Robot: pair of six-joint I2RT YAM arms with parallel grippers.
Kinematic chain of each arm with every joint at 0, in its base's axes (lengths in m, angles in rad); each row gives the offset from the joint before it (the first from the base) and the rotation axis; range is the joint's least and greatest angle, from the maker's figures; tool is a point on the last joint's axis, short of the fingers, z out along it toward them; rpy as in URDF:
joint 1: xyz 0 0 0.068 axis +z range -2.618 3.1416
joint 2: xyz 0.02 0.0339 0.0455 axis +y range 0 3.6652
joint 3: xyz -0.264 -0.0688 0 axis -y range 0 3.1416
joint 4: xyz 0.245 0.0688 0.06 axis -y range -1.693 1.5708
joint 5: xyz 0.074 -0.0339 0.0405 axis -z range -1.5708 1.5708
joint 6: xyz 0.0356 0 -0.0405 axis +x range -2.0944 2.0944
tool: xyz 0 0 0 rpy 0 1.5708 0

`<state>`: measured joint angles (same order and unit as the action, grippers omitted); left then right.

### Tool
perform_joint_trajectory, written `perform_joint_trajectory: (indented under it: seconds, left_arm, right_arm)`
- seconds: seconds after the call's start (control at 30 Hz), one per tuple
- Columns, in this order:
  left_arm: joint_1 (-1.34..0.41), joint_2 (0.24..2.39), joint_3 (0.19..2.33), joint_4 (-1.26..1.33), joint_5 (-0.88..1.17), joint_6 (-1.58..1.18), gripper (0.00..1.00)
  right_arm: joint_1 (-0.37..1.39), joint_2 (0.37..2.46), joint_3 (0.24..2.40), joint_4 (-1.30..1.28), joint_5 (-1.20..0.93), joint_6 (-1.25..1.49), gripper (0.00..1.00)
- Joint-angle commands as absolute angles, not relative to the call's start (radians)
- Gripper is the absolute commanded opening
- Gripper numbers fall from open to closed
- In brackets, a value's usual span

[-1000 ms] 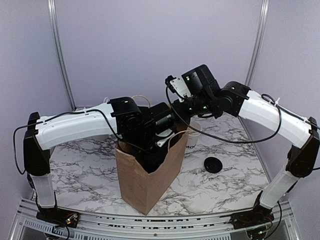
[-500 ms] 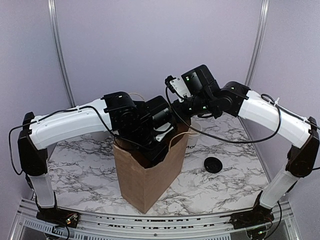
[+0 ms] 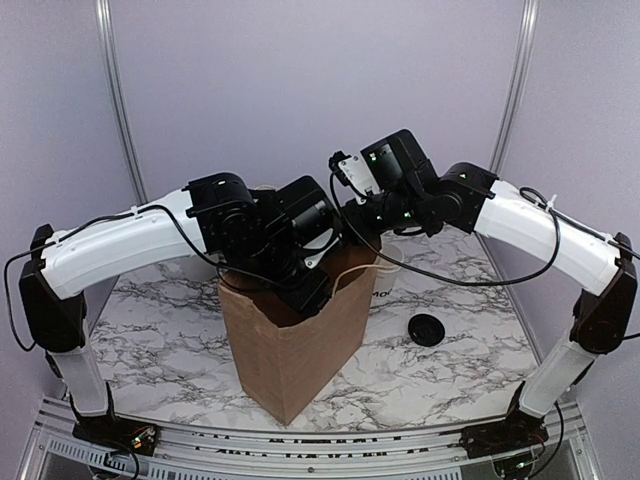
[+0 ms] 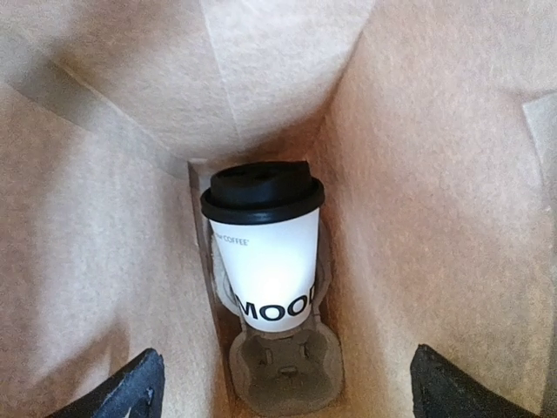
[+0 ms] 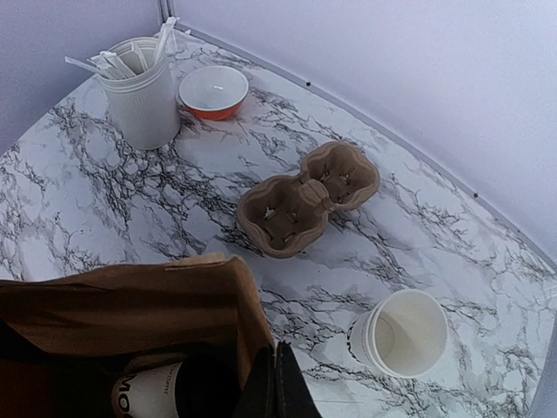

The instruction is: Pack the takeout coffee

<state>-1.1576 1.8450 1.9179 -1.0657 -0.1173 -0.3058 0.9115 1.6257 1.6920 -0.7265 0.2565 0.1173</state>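
The takeout coffee (image 4: 265,252), a white cup with black lettering and a black lid, stands upright in the far slot of a cardboard carrier (image 4: 287,370) at the bottom of the brown paper bag (image 3: 290,350). My left gripper (image 4: 291,396) hangs open above it inside the bag, its fingertips (image 4: 139,392) wide apart and touching nothing. The near carrier slot is empty. My right gripper (image 5: 280,383) is shut on the bag's back rim (image 5: 252,331). In the right wrist view the coffee (image 5: 144,392) shows inside the bag's mouth.
Behind the bag lie an empty cardboard carrier (image 5: 305,198), a lidless white cup (image 5: 400,335), a grey-white utensil holder (image 5: 139,100) and an orange bowl (image 5: 213,91). A loose black lid (image 3: 428,328) lies on the marble table right of the bag.
My left gripper has opened wide and the left arm has risen a little inside the bag, leaving the cup in the carrier. The right arm has not moved.
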Motion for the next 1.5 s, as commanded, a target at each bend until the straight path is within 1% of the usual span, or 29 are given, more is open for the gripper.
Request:
perform_joint_trajectory:
  seconds: [0.0, 0.37, 0.67, 0.77, 0.97, 1.07, 1.2, 1.47]
  left_arm:
    - [-1.163, 1.785, 1.949, -1.033, -0.154, -0.299, 0.99]
    - [-1.163, 1.741, 1.954, -0.998, -0.173, -0.282, 0.99]
    - [-1.163, 1.708, 1.950, -0.973, -0.193, -0.278, 0.99]
    - [-1.163, 1.697, 1.949, -0.966, -0.195, -0.275, 0.99]
    - [-1.163, 1.671, 1.950, -0.950, -0.208, -0.262, 0.99]
    - [-1.163, 1.656, 1.949, -0.939, -0.212, -0.257, 0.99]
    - [-1.163, 1.634, 1.945, -0.910, -0.217, -0.254, 0.99]
    - [-1.163, 1.579, 1.910, -0.827, -0.228, -0.243, 0.99]
  right_arm:
    - [0.907, 1.651, 1.737, -0.741, 0.274, 0.129, 0.00]
    - [0.908, 1.652, 1.745, -0.745, 0.265, 0.141, 0.02]
    - [0.908, 1.661, 1.758, -0.752, 0.260, 0.147, 0.09]
    - [0.908, 1.661, 1.766, -0.754, 0.257, 0.147, 0.14]
    - [0.908, 1.655, 1.772, -0.758, 0.249, 0.151, 0.28]
    - [0.908, 1.650, 1.772, -0.761, 0.248, 0.153, 0.33]
    - [0.908, 1.636, 1.772, -0.753, 0.248, 0.156, 0.44]
    - [0.908, 1.617, 1.772, -0.738, 0.250, 0.157, 0.59]
